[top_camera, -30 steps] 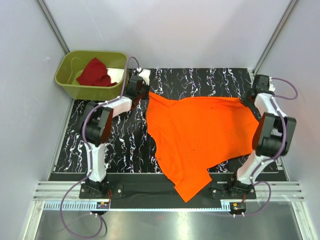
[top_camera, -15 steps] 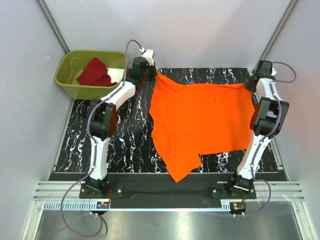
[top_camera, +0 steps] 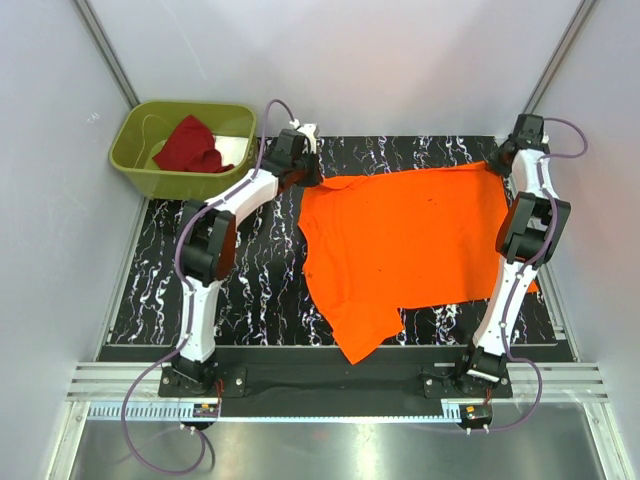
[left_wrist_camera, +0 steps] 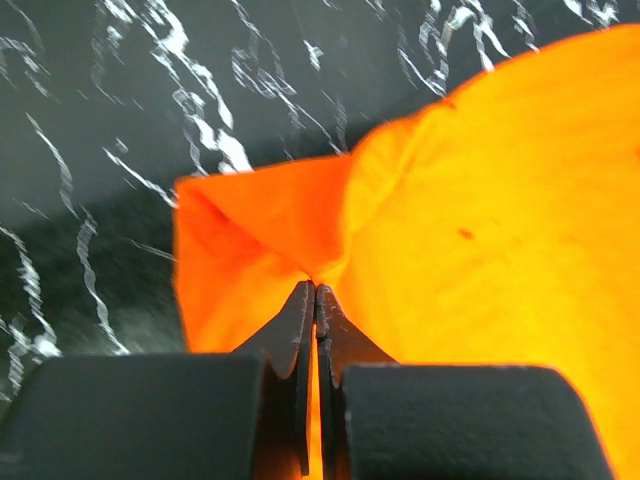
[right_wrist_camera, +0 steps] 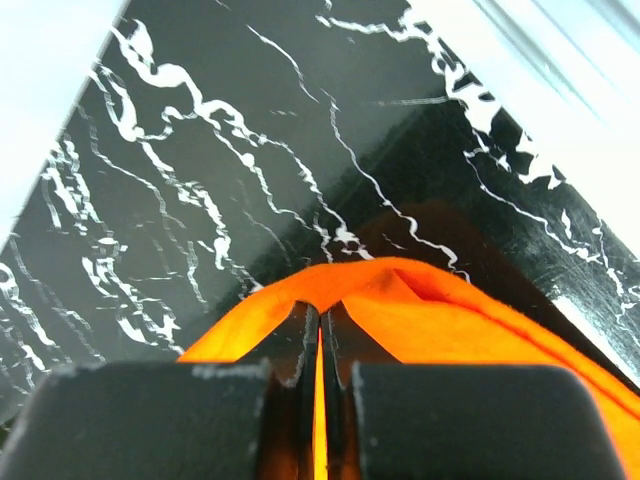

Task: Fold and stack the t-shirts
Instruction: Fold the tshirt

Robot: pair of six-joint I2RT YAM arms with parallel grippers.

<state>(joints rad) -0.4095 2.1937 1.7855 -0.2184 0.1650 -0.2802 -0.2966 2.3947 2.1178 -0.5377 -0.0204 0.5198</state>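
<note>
Just now both arms have drawn the orange t-shirt (top_camera: 410, 240) toward the far edge of the tabletop (top_camera: 250, 270), so its tail has pulled back to the near edge and it lies flatter, likely ready for folding; left pincer (left_wrist_camera: 315, 292) and right pincer (right_wrist_camera: 320, 312) each clench a far corner. The dark red t-shirt (top_camera: 190, 146) waits crumpled in the olive-green bin (top_camera: 170, 183) beyond the tabletop's far-left corner, while the right arm (top_camera: 525, 240) hides the orange t-shirt's right edge.

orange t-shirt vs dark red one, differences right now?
The orange t-shirt lies spread on the table; the dark red t-shirt sits bunched in the green bin. The left gripper and right gripper pinch the orange t-shirt's far corners; nothing holds the dark red t-shirt. Neither is folded yet.
</note>
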